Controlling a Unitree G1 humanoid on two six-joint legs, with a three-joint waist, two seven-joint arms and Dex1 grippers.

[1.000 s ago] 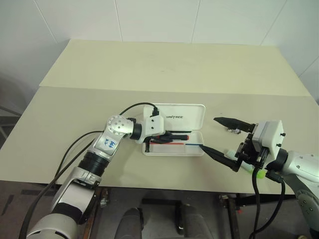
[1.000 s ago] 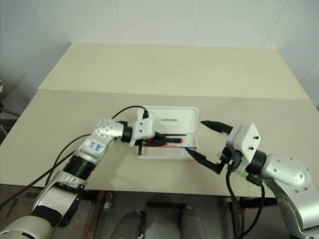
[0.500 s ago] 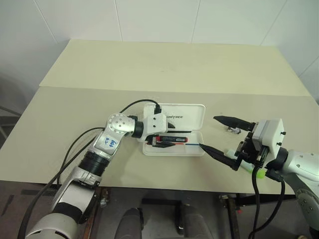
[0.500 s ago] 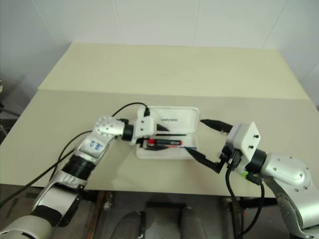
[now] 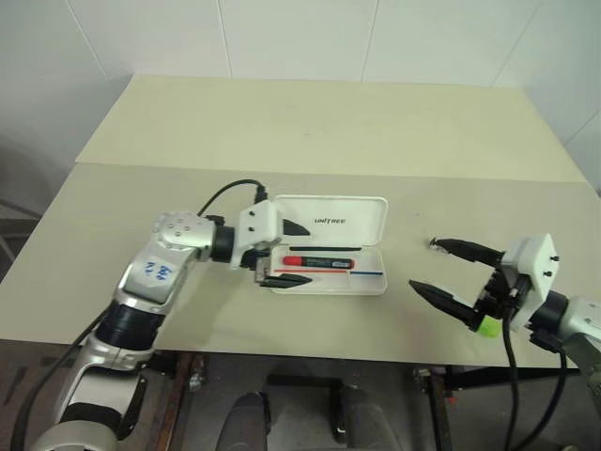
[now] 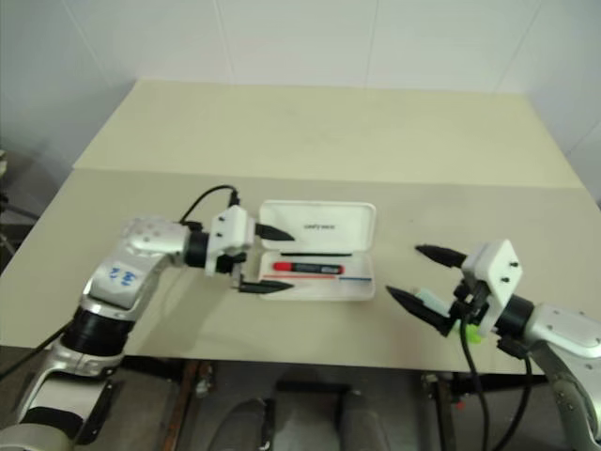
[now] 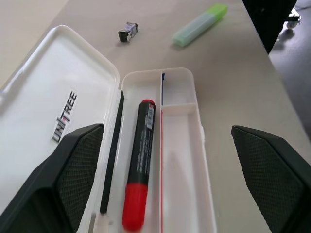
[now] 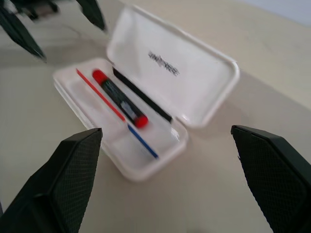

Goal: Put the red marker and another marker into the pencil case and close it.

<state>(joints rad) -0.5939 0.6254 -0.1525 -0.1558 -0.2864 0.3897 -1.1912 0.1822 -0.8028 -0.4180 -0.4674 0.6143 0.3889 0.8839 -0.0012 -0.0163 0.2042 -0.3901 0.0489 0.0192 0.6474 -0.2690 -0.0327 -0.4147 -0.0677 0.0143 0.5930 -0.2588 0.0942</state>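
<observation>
A pale beige desk (image 5: 310,132) stands against white tiled walls (image 5: 300,38); the pencil case (image 5: 329,244) lies open, both grippers' fingers released: left gripper (image 5: 286,254), right gripper (image 5: 451,274).

Pencil case open on the table; red marker inside; green highlighter outside.

The pencil case (image 5: 329,244) is a flat white hard-plastic box with rounded corners, lid folded back flat and bearing small dark lettering, tray divided by thin red and blue lines. The red marker (image 7: 139,160), black barrel with red cap end, lies lengthwise in the tray compartment next to the hinge. The other marker (image 7: 199,25), a chunky pale mint-green highlighter with a lime-green cap, lies flat on the table, well apart from the case, off its right end.
</observation>
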